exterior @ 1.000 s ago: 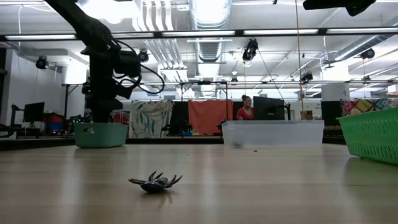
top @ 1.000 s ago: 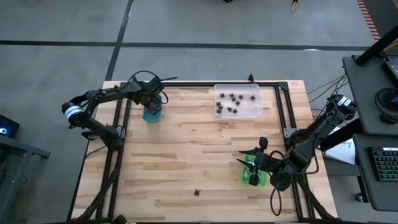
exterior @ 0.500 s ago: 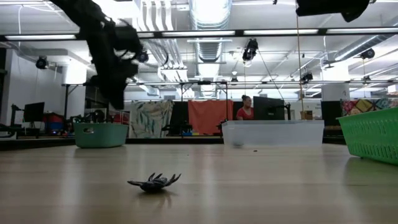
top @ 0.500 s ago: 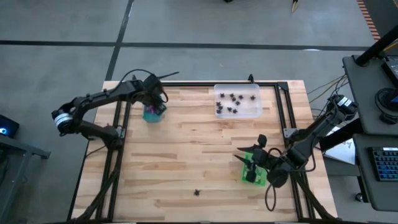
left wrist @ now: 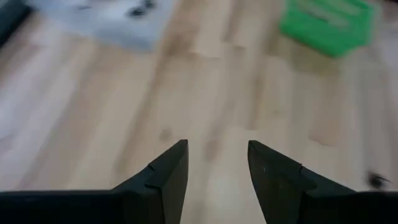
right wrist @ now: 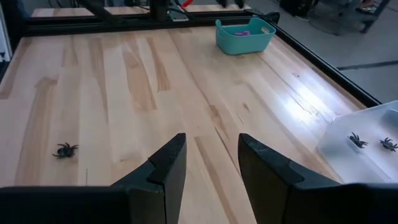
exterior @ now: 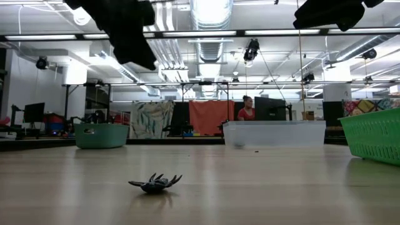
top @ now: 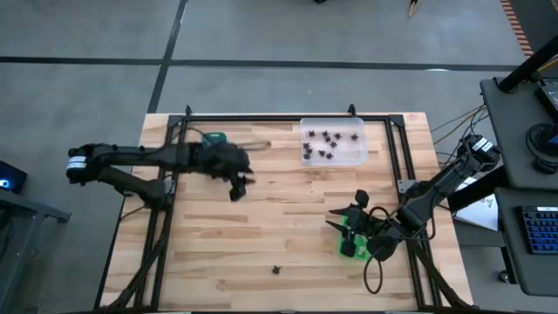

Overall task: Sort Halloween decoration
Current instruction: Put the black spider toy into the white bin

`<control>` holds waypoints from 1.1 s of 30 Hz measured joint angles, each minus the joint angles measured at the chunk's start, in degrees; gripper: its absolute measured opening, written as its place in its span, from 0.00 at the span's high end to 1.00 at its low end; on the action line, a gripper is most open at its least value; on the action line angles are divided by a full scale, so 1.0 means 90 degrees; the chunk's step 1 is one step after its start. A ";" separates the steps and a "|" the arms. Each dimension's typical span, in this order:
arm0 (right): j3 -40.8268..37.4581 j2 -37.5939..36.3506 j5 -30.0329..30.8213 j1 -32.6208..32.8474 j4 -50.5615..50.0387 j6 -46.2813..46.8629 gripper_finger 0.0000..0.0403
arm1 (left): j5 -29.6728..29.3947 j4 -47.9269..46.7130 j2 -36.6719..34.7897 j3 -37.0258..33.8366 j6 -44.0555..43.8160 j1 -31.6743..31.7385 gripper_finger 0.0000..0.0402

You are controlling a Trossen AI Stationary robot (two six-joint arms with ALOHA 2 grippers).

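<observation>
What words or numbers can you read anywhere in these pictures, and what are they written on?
None can be read. The teal tray, clear tray, green tray and wooden table show no words or numbers.
Signs and screens in the room behind the table: too small to read.

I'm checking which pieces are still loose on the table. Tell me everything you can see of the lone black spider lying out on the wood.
The black spider is a tiny dark trinket that looks like plastic, with a low flat body and thin legs splayed outward, some curling up. It lies alone on the bare wooden table, toward the front edge, apart from all three trays. Nothing touches it but the wood, and neither gripper is near it. Finer detail is too small to tell.
</observation>
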 joint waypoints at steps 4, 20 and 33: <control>0.0000 -0.0002 -0.0048 0.0000 -0.0001 -0.0002 0.66 | -0.0021 0.0406 0.0172 -0.0005 -0.0243 -0.0899 0.63; 0.0000 -0.0002 -0.0381 0.0000 -0.0010 -0.0341 0.66 | -0.0526 0.2909 0.2183 -0.0012 -0.0563 -0.3364 0.60; 0.0000 -0.0002 -0.0801 0.0031 -0.0007 -0.0126 0.66 | -0.0539 0.3788 0.3470 0.0060 -0.0652 -0.3727 0.48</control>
